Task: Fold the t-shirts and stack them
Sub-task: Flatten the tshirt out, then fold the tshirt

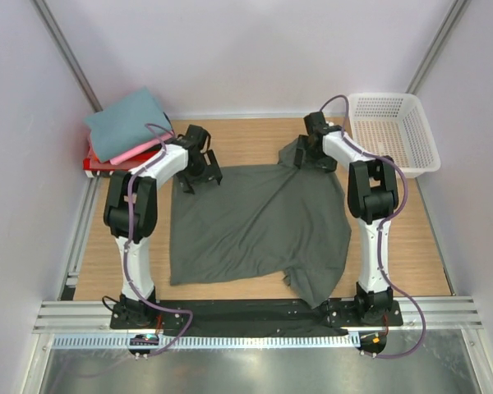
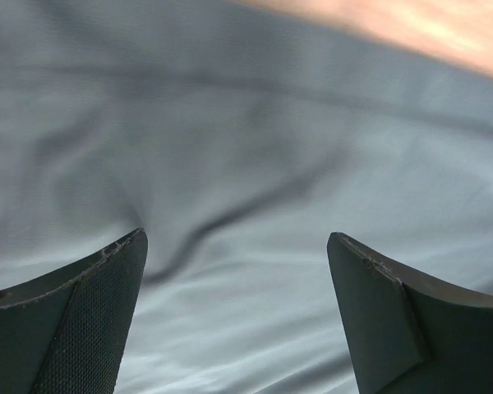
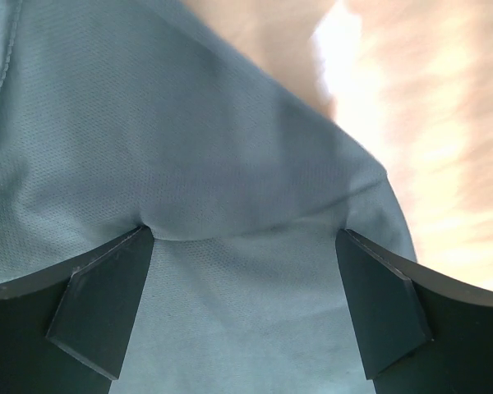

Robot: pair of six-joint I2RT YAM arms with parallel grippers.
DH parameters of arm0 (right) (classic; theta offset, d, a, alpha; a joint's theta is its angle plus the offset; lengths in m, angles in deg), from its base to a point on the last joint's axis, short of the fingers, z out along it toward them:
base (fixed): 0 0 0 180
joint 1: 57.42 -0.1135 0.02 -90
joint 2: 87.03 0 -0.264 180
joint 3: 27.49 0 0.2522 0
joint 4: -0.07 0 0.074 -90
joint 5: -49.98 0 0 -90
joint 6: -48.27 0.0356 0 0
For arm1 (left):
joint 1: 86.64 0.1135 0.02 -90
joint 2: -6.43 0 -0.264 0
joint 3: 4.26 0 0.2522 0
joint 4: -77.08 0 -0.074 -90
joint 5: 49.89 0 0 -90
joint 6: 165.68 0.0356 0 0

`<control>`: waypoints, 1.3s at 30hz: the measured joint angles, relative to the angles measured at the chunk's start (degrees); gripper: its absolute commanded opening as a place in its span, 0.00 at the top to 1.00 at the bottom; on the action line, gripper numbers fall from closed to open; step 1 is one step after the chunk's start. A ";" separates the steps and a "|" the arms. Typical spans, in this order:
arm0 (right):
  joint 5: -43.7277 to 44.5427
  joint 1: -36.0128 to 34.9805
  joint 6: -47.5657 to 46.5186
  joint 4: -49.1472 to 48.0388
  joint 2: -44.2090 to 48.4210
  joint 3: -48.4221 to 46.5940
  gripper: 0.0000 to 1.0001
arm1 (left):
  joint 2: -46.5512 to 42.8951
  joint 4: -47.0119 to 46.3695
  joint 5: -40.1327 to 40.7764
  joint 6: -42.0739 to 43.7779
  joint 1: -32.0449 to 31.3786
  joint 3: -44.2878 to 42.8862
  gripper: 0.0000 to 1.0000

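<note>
A dark grey-green t-shirt [image 1: 255,222] lies spread out flat on the wooden table, with one sleeve at the far right and another at the near right. My left gripper [image 1: 199,167] is open, low over the shirt's far left corner. In the left wrist view [image 2: 237,275] only cloth [image 2: 246,148] shows between the spread fingers. My right gripper [image 1: 309,153] is open at the shirt's far right sleeve. In the right wrist view [image 3: 242,238] a fold of cloth [image 3: 230,148] lies between its wide-apart fingers. Folded teal-blue [image 1: 127,123], pink [image 1: 141,150] and red [image 1: 94,164] shirts are stacked at the back left.
A white plastic lattice basket [image 1: 411,156] stands at the back right corner. Bare wooden table [image 1: 411,246] shows to the right of the shirt and in a strip on the left. White walls close in the back and sides.
</note>
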 measured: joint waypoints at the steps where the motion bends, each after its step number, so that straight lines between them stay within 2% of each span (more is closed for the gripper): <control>1: 0.15 1.36 0.02 0.28 -1.29 -2.08 0.00 | 0.26 0.13 0.02 0.04 -0.26 -1.31 0.09; 9: 1.22 6.05 -1.07 5.60 -14.16 -24.41 0.00 | -0.42 3.37 1.75 1.79 -2.08 -9.55 0.09; 13: 0.17 5.27 -2.16 7.13 -13.42 -23.76 0.00 | -7.15 4.66 3.89 2.64 -3.34 -5.05 0.09; 17: -0.26 3.96 -3.08 8.31 -6.03 -15.28 0.00 | -22.27 5.46 5.66 2.19 -6.45 7.13 0.09; 20: 2.03 3.13 -3.02 9.62 4.90 -6.86 0.00 | -31.41 4.79 6.01 0.94 -10.08 14.95 0.09; 22: 3.89 2.62 -2.34 8.31 14.47 0.81 0.00 | -36.63 4.92 6.01 -0.20 -11.82 20.20 0.09; 26: 7.13 2.80 1.97 6.58 40.63 20.79 0.00 | -44.46 4.46 5.86 -2.40 -13.33 30.49 0.10; 30: 3.54 5.66 8.48 6.47 60.76 36.74 0.00 | -47.63 3.98 5.14 -3.67 -13.42 36.54 0.10; 39: -8.26 5.05 19.06 11.23 70.44 56.59 0.00 | -49.66 -1.53 1.97 -6.45 -13.49 45.83 0.12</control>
